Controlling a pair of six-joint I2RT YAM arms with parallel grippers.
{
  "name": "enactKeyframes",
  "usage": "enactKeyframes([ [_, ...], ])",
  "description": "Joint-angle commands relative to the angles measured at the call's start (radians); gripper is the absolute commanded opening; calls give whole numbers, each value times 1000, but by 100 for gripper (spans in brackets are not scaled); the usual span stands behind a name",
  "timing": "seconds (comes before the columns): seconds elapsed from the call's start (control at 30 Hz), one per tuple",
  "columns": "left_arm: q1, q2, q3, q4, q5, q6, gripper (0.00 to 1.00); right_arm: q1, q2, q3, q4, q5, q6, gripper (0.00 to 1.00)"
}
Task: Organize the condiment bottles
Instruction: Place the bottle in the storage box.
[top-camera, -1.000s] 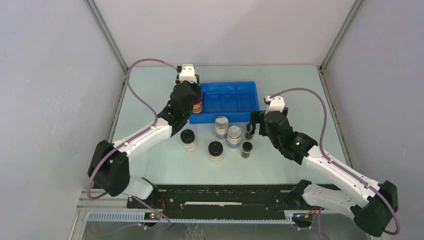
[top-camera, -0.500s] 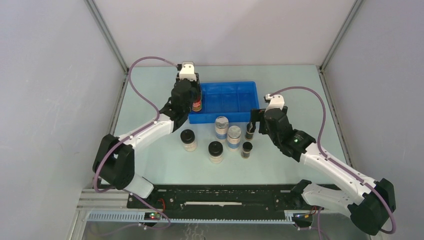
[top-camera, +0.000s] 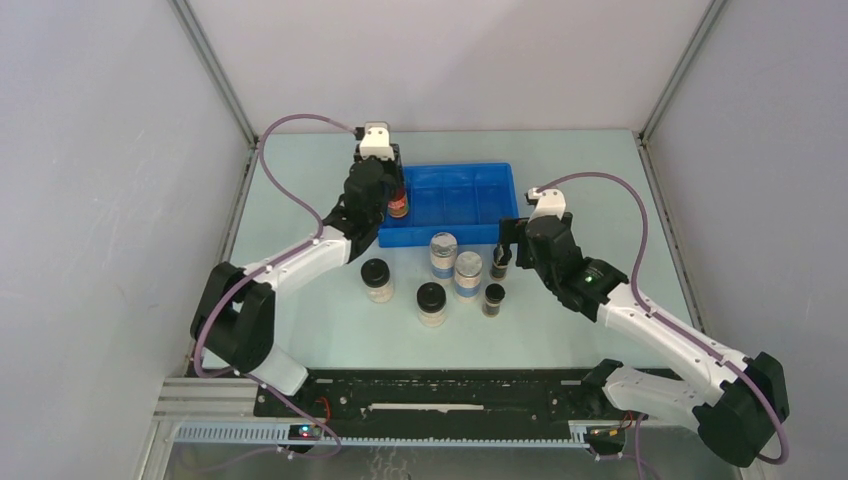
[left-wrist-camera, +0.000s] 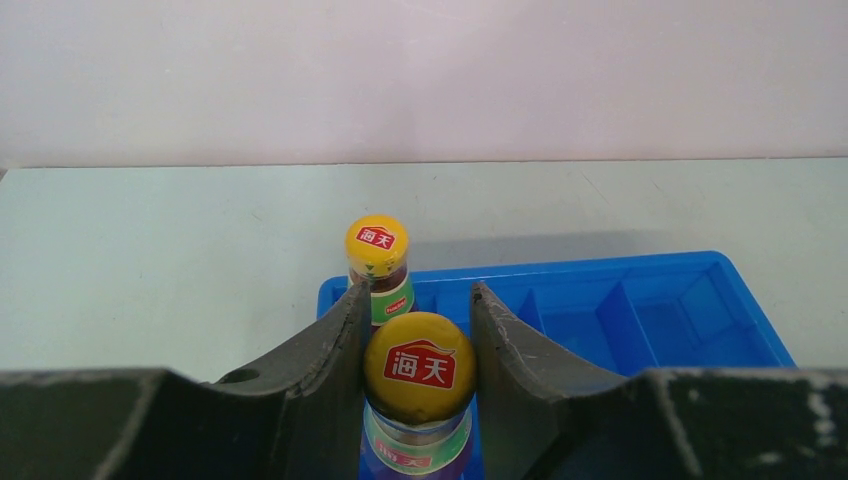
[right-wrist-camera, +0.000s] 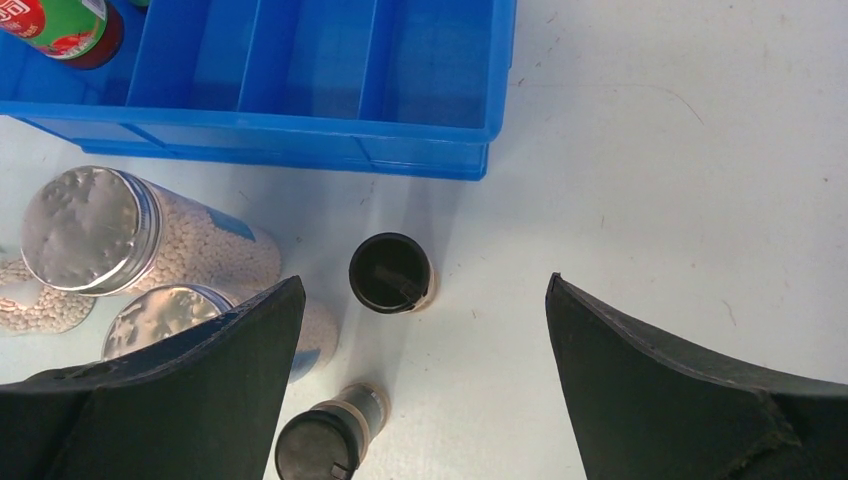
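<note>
Since tall ones pair up, L gripper (left-wrist-camera: 419, 300) pinches red-labelled bottle (left-wrist-camera: 419, 366) at the cap, lower centre of frame, at blue tray (left-wrist-camera: 640, 268) left end by its twin (left-wrist-camera: 377, 246). R gripper (right-wrist-camera: 422, 283) spread wide over dark vial (right-wrist-camera: 390, 272), mid-frame.

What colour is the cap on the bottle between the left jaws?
Yellow cap, printed in red and white, clearest in the left wrist view.

Pale table (top-camera: 330, 330): tray (top-camera: 455, 167), jars (top-camera: 443, 250), vials (top-camera: 493, 298)
</note>
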Motion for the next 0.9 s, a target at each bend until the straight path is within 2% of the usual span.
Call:
enactKeyframes([
  [0.0, 7, -13, 11, 181, 6, -23, 0, -7, 9, -1, 23, -2, 16, 99],
  [0.87, 25, 8, -68, 202, -32, 15, 0, -21, 12, 1, 28, -28, 17, 99],
])
